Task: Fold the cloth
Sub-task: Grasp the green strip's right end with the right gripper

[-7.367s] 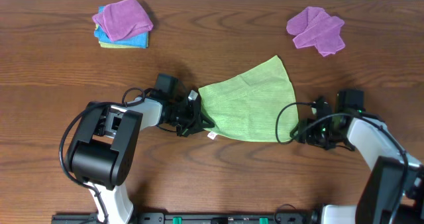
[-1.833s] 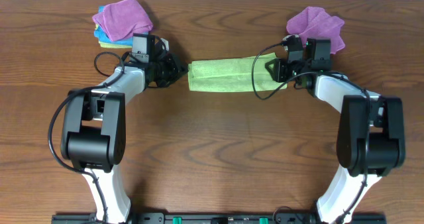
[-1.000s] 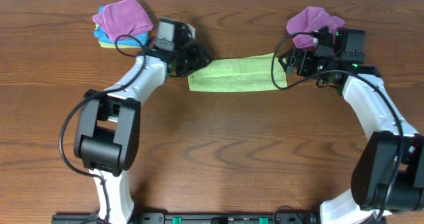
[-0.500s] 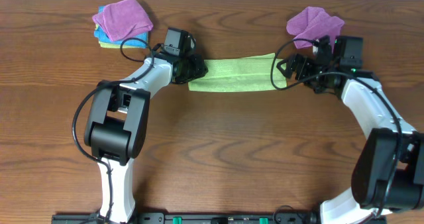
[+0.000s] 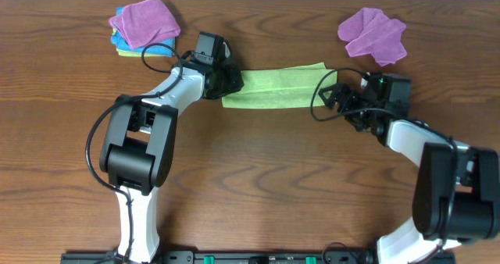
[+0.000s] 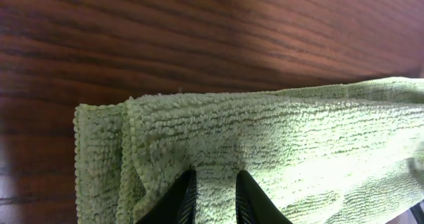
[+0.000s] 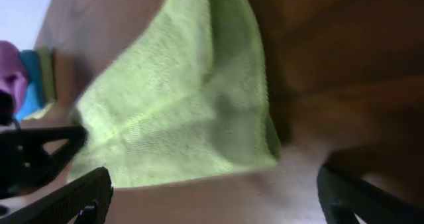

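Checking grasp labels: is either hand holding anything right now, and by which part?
The left hand pinches the cloth near its left end, fabric bunched between its fingers. The right hand is open and holds nothing.

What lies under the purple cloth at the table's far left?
A blue cloth peeks out beneath the purple cloth, with a yellow-green layer lowest. Only their edges show; the rest is covered.
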Tool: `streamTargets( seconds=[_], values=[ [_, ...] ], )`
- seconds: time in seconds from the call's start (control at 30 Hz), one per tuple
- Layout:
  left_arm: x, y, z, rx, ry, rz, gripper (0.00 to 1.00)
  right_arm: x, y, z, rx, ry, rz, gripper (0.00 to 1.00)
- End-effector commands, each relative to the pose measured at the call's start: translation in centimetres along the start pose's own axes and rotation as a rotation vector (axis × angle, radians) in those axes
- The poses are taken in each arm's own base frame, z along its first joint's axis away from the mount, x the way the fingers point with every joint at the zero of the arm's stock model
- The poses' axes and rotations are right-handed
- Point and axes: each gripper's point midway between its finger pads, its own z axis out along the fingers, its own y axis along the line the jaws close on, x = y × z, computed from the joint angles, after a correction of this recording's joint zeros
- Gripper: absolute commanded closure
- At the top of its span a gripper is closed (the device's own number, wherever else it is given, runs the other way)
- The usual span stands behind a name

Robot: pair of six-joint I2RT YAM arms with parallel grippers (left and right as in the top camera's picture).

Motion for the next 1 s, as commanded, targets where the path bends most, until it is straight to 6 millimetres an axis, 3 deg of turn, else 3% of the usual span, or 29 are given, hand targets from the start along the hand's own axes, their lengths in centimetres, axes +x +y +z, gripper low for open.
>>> streamTargets(
  seconds=[0.0,0.2,0.33,0.4,0.6,0.73,0.97],
  values=[
    [1.0,2.4,1.0,-0.081,0.027,-0.011,0.78,2.5,-1.8,2.3,0.032,0.068,0.114,0.01],
    [1.4,2.5,1.0,-0.084,0.044,-0.018,0.8,3.3,-1.6,6.2,-0.028,0.051,0.16,0.04],
    [1.6,2.7,1.0,-0.089,0.052,-0.021,0.8,4.1,-1.5,7.8,-0.041,0.044,0.118,0.14],
    [1.6,2.7,1.0,-0.09,0.054,-0.022,0.8,4.0,-1.4,8.3,-0.037,0.022,0.098,0.27],
    [1.7,2.7,1.0,-0.091,0.056,-0.023,0.81,1.3,0.9,8.2,-0.102,-0.103,-0.073,0.65],
    [1.9,3.0,0.9,-0.098,0.066,-0.031,0.83,0.1,2.5,7.9,-0.158,-0.131,-0.158,0.99],
    [1.1,3.2,0.3,-0.091,0.054,-0.043,0.87,-1.5,7.0,5.1,-0.247,-0.157,-0.34,0.99]
  ],
)
